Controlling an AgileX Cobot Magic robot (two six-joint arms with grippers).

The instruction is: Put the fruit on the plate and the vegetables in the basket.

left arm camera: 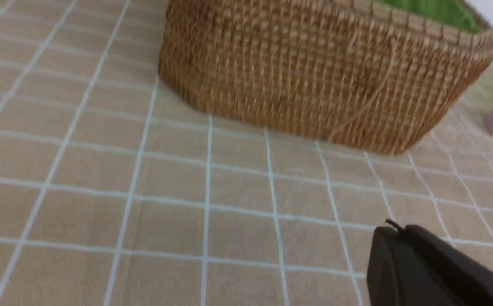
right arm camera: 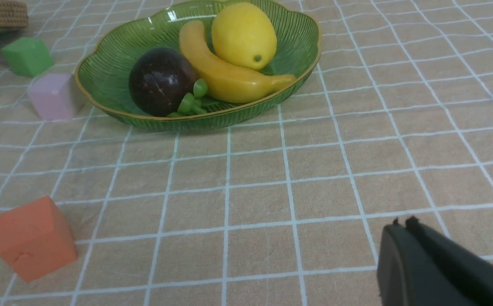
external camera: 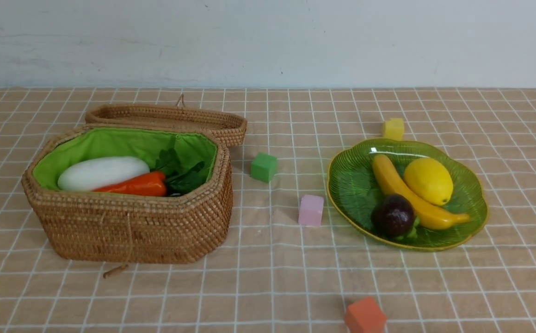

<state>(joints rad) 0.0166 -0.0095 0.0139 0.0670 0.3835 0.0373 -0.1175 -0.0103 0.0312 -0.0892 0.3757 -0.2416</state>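
both grippers (left arm camera: 403,238) (right arm camera: 403,229) look closed and empty — lemon (external camera: 428,181), banana (external camera: 411,194), mangosteen (external camera: 392,215) on plate (external camera: 473,203); radish (external camera: 102,172), carrot (external camera: 136,185) in basket (external camera: 133,226).

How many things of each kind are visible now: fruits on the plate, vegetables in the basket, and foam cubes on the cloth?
Fruits on the plate: 3 (lemon, banana, mangosteen)
Vegetables visible in the basket: 2 (white radish, orange carrot); others may be hidden
Foam cubes: 4 (green, pink, yellow, orange)
Total: 9
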